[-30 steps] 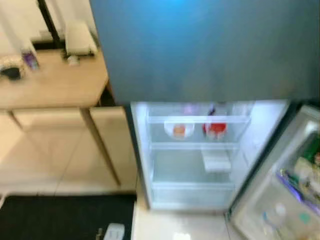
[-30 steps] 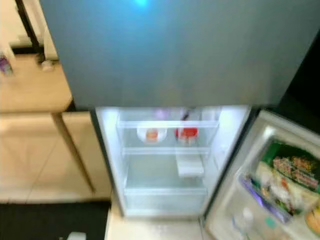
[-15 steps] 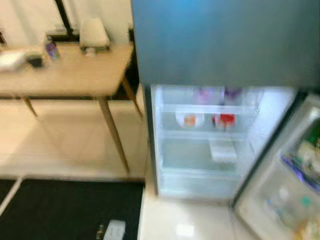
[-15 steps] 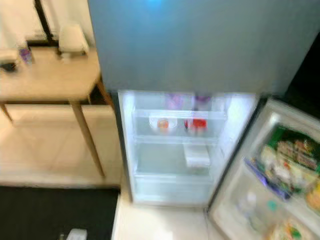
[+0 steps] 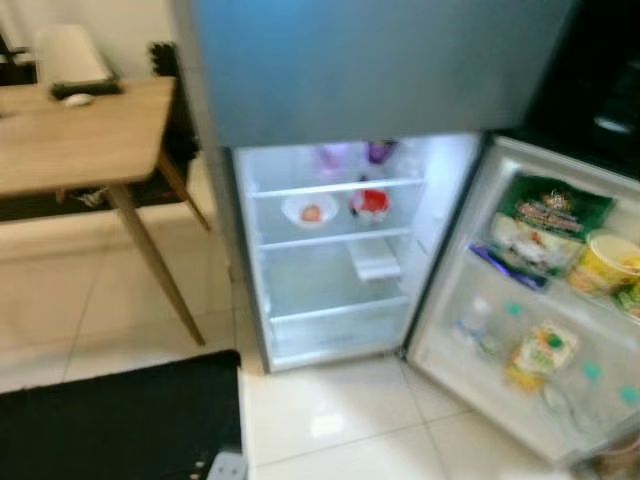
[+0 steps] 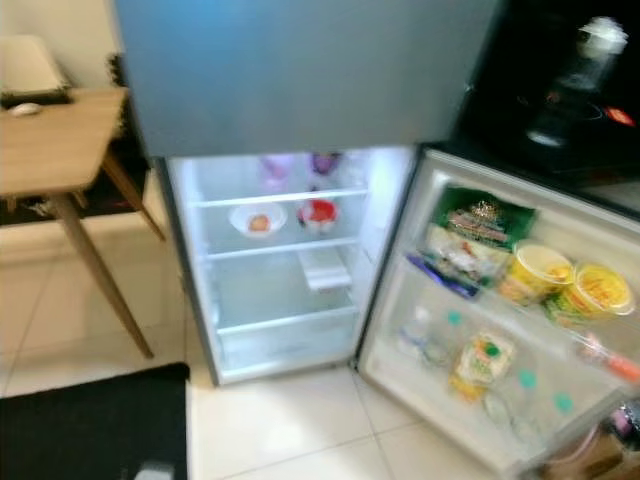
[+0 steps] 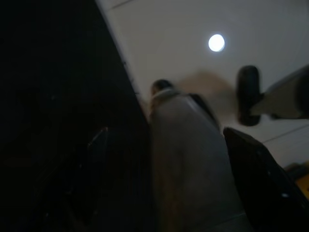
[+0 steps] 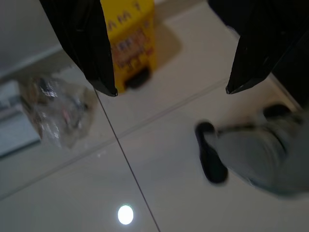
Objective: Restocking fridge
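Observation:
The fridge [image 6: 290, 300] stands in front of me with its lower compartment lit and its door [image 6: 500, 400] swung out to the right. On an inner shelf sit a white bowl [image 6: 258, 220] holding something orange and a red item [image 6: 318, 212]. A white box [image 6: 324, 270] lies one shelf lower. The door racks hold a green bag [image 6: 480, 222], yellow tubs [image 6: 540, 270] and small bottles. My right gripper [image 8: 169, 87] hangs open over the tiled floor, nothing between its fingers. In the dark left wrist view my left gripper [image 7: 178, 169] also hangs with fingers apart.
A wooden table [image 6: 50, 150] stands left of the fridge, a black mat [image 6: 90, 425] lies on the floor at the lower left. A dark counter with a blender [image 6: 585, 70] is right of the fridge. A yellow box [image 8: 128, 38] and a plastic bag [image 8: 58, 106] lie on the floor.
The whole picture has shifted: my head camera has turned right, so the fridge sits further left and the door racks show fully. Nothing in the fridge has moved.

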Controlling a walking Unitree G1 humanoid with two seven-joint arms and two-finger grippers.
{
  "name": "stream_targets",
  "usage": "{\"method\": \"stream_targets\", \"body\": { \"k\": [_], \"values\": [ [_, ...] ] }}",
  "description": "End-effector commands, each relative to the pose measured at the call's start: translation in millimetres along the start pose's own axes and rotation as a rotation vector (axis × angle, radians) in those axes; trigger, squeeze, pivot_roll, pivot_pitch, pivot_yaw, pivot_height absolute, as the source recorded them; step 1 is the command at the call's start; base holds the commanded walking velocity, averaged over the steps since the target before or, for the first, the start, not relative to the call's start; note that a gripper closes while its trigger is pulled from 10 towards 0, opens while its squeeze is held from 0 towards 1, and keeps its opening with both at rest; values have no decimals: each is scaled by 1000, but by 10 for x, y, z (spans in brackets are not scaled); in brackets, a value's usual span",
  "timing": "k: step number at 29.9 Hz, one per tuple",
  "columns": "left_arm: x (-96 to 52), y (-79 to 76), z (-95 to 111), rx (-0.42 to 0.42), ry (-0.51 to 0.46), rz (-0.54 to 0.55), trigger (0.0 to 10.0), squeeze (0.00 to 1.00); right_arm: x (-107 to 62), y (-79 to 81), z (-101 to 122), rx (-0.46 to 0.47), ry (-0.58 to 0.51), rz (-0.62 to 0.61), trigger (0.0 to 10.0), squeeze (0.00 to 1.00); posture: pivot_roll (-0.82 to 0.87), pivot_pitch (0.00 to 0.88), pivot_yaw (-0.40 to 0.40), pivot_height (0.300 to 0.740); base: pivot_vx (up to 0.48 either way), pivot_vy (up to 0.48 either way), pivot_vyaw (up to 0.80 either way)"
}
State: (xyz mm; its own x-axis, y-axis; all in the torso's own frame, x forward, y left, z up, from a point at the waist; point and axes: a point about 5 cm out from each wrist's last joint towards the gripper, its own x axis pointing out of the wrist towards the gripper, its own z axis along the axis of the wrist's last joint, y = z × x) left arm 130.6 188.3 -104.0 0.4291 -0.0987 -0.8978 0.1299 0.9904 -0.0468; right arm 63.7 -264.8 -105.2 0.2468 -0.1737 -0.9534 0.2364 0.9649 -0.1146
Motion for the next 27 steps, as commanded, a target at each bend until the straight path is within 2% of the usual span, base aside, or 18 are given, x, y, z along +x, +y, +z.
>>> {"method": "stream_targets", "body": {
  "k": [1,11,16,23,27],
  "values": [
    [-9,-15,-84,-9,28,-3,10000,0,5,7,72,-5,-19,-1,10000,0,-75,0,-2,740,0,0,0],
    [-9,-15,-83,58,38,-7,10000,0,7,17,75,-9,-16,1,10000,0,-77,0,-5,740,0,0,0],
    [-9,-21,-88,56,39,-16,10000,0,7,18,76,-17,-14,-1,10000,0,-76,0,-5,740,0,0,0],
    [-10,-22,-91,53,39,-17,10000,0,7,20,69,-12,-11,0,10000,0,-77,0,-6,740,0,0,-778],
    [-10,-25,-91,52,39,-20,10000,0,8,21,66,-11,-10,-3,10000,0,-77,0,-6,740,0,0,0]
  ]
}}
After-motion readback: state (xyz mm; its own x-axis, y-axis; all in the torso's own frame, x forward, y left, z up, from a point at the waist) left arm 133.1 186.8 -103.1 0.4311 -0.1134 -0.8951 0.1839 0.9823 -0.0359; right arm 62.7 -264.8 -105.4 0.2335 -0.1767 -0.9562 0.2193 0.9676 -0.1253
